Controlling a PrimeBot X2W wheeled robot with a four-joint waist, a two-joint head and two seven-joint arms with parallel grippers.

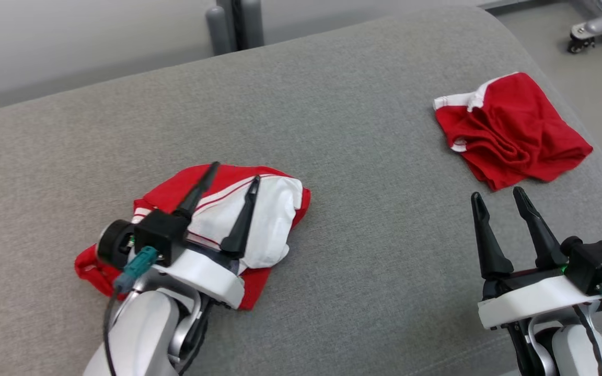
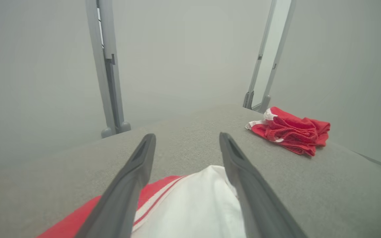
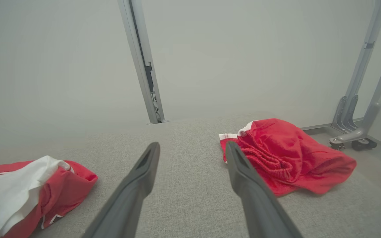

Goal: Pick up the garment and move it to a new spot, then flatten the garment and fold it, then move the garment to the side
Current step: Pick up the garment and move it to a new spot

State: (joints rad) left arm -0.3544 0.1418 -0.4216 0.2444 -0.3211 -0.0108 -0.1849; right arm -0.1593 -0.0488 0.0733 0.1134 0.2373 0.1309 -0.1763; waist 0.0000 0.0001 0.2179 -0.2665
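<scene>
Hanging over garment (image 1: 275, 219), left end effector (image 1: 235, 172) gapes.

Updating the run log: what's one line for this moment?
left gripper open over red-and-white garment | right gripper open, empty | red garment lying at right

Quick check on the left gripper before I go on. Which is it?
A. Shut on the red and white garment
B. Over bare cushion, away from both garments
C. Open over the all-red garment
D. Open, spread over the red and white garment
D: the left gripper stands wide open above the red and white garment, whose white cloth shows between the jaws in the left wrist view.
</scene>
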